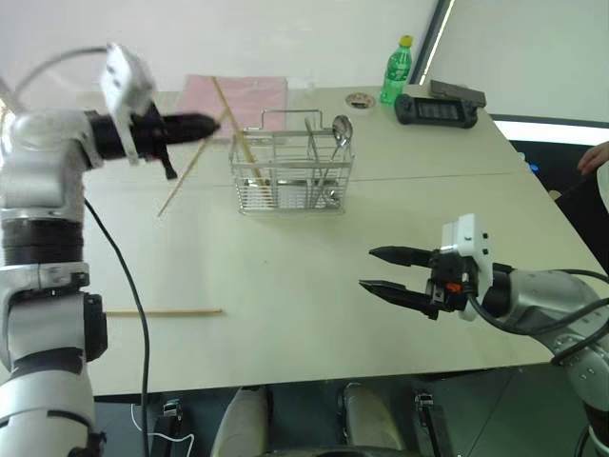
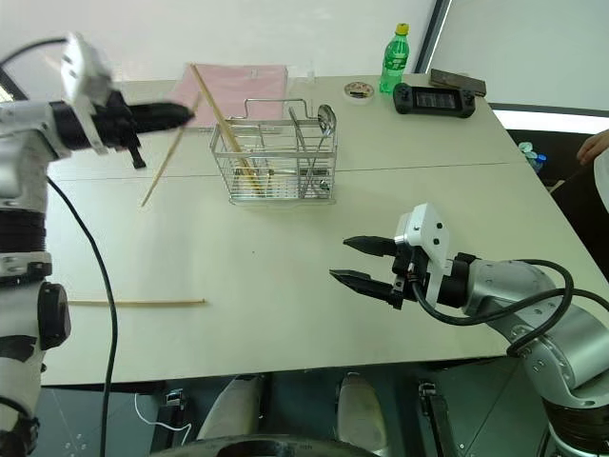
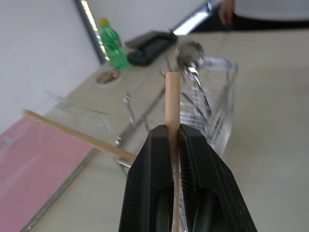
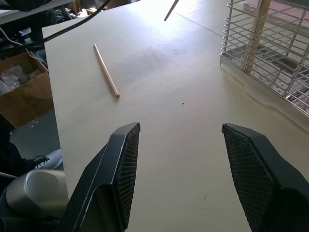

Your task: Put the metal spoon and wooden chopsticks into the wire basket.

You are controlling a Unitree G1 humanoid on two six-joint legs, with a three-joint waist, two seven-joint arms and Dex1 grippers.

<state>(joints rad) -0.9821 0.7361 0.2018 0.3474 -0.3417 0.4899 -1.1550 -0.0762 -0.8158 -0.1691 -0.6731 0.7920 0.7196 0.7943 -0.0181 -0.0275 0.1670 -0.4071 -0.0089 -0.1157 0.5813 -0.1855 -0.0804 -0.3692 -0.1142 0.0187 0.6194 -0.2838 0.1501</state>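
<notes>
Left gripper (image 1: 205, 124) clamped on a wooden chopstick (image 1: 186, 174), lifted above the table (image 1: 314, 286); right gripper (image 1: 381, 271) spread and holding nothing.

We see the held stick slanting down from the fingers toward the tabletop, left of the wire basket (image 1: 290, 171). Inside the basket stand the metal spoon (image 1: 341, 129), bowl up, and another chopstick (image 1: 233, 124) leaning out over the rim. A third chopstick (image 1: 162, 311) lies flat near the table's near left edge, well apart from the basket. A green bottle (image 1: 396, 69) and a pink mat (image 1: 238, 100) sit at the far side.

Silver-grey arm shells with black joints and trailing black cables; each black two-fingered pincer (image 1: 381, 269) carries a white camera block.
</notes>
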